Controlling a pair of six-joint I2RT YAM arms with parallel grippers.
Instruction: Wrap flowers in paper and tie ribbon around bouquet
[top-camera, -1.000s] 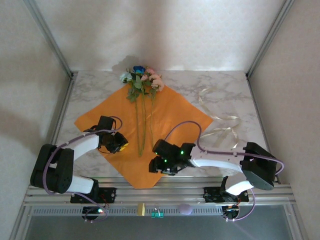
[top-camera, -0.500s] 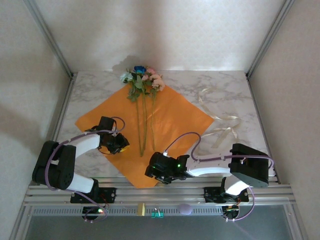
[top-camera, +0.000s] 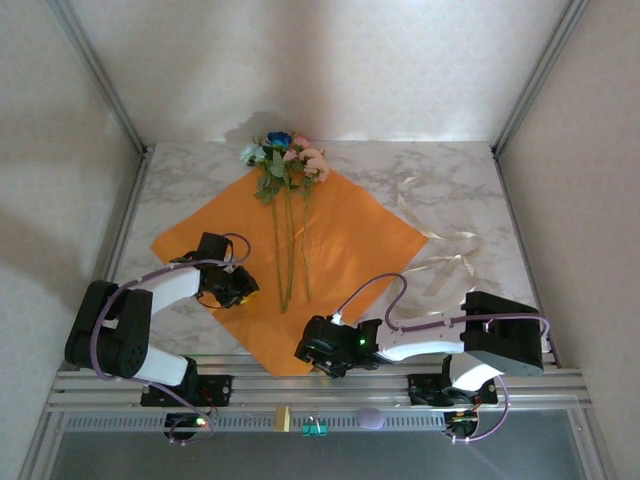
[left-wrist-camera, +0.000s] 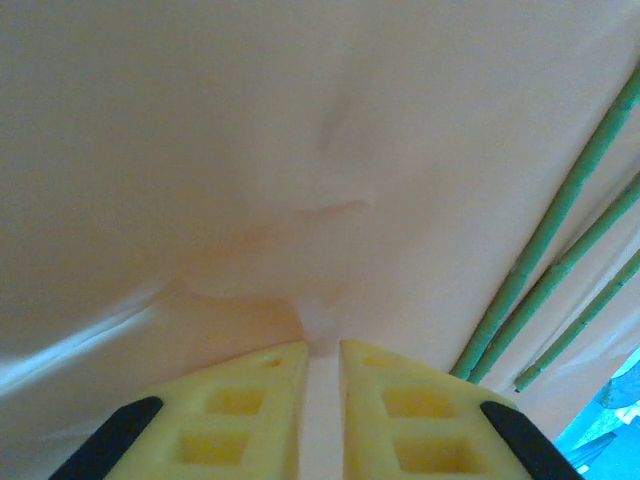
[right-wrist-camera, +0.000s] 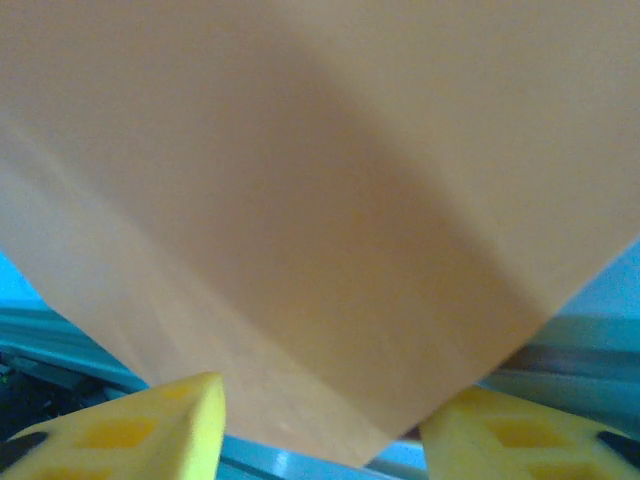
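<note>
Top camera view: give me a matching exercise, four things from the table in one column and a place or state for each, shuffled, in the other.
1. bunch of artificial pink, white and blue flowers with green stems
2. thin cream-white ribbon
3. left gripper
4. right gripper

A. open, at the near corner of the large orange paper sheet
B. loose on the marble table, right of the paper
C. slightly open, just over the left part of the paper
D. blooms at the paper's far corner

Pairs: 1-D, 2-B, 3-C, 4-A
</note>
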